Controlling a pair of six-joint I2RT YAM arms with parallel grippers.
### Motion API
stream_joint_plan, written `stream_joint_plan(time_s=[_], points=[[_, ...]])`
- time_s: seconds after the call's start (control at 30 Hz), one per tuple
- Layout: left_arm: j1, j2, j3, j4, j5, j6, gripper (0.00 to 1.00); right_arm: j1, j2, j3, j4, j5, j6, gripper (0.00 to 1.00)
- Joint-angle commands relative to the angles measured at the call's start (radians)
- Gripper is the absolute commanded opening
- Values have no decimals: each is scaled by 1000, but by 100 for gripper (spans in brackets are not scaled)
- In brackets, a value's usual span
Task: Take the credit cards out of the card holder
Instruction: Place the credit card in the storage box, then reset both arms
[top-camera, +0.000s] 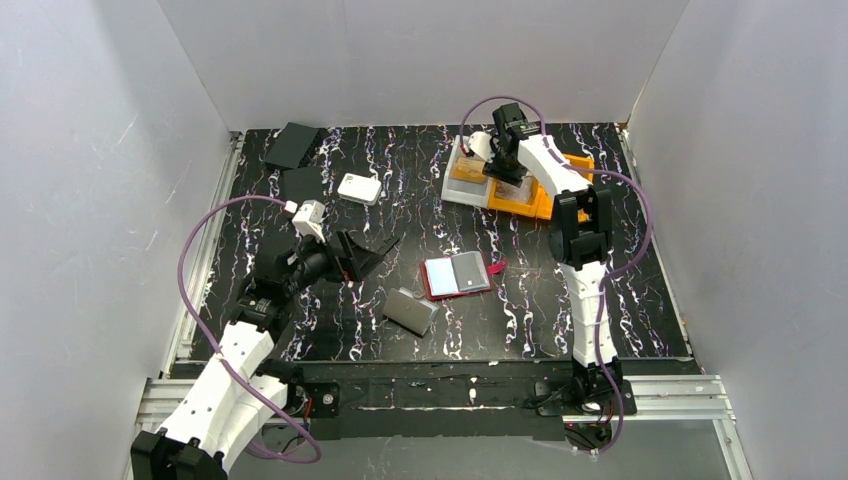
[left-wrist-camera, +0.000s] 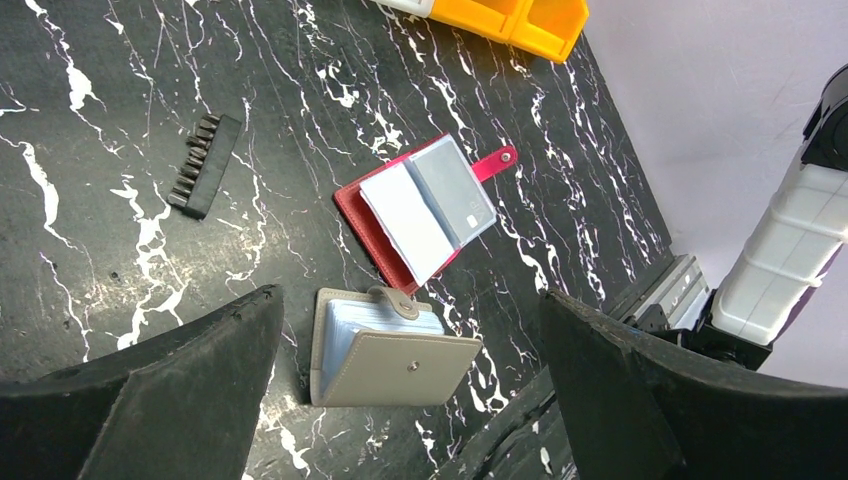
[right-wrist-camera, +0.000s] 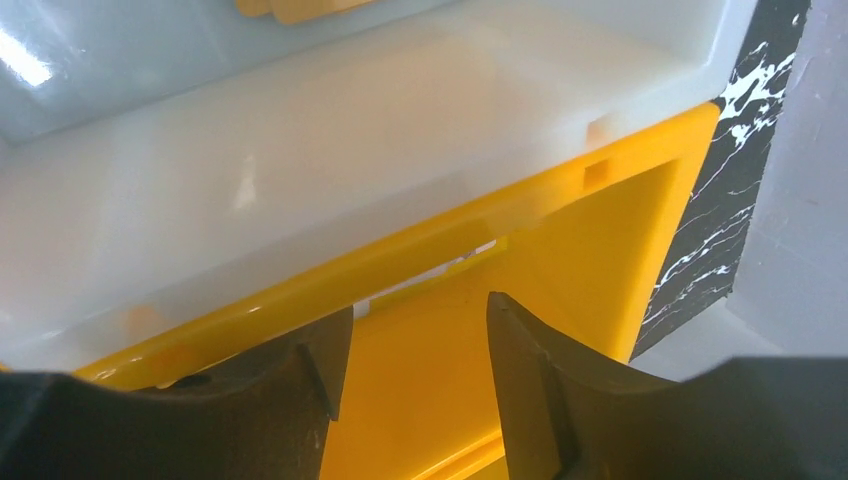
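The dark red card holder (top-camera: 440, 278) lies open in the middle of the table, its clear sleeves up. In the left wrist view the card holder (left-wrist-camera: 375, 225) shows a silver-grey credit card (left-wrist-camera: 455, 195) in its right sleeve. My left gripper (top-camera: 368, 255) hovers to its left, open wide and empty; in its own view the left gripper (left-wrist-camera: 405, 295) frames the holder and the grey case. My right gripper (top-camera: 505, 170) is open and empty over the bins at the back right, and in its own view the right gripper (right-wrist-camera: 415, 310) sits above yellow plastic. An orange-gold card (top-camera: 466, 170) lies in the white tray.
A flat grey snap case (top-camera: 410, 310) lies just in front of the holder, also in the left wrist view (left-wrist-camera: 385, 350). A white tray (top-camera: 455, 190) and a yellow bin (top-camera: 575, 162) stand at the back right. A white rounded box (top-camera: 358, 188) and dark flat items (top-camera: 292, 145) lie at the back left, and a bit strip lies by the left gripper's fingers.
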Motion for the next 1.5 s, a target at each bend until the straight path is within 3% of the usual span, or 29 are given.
stream_joint_plan(time_s=[0.0, 0.13, 0.27, 0.4, 0.5, 0.67, 0.87, 1.03, 1.2, 1.47], points=[[6, -12, -6, 19, 30, -12, 98, -10, -75, 45, 17, -59, 84, 62], [6, 38, 12, 66, 82, -88, 98, -25, -215, -2, -26, -224, 202, 66], [6, 147, 70, 74, 169, -157, 98, -79, -432, -180, -12, -471, 340, 76], [5, 217, 147, 2, 173, -167, 98, -225, -703, -491, 202, -706, 549, 96], [5, 252, 236, -200, 101, -100, 98, -363, -890, -716, 384, -781, 757, 98], [6, 227, 337, -401, 27, 3, 98, -478, -1082, -856, 423, -721, 948, 98], [8, 164, 420, -483, 21, 24, 98, -512, -1296, -961, 452, -728, 947, 98], [11, 116, 448, -486, 33, 4, 98, -514, -1346, -928, 407, -716, 1021, 98], [11, 83, 501, -532, 22, 4, 98, -514, -1389, -923, 387, -592, 1128, 98], [14, 55, 577, -610, -16, 39, 98, -514, -1449, -909, 339, -510, 1142, 98]])
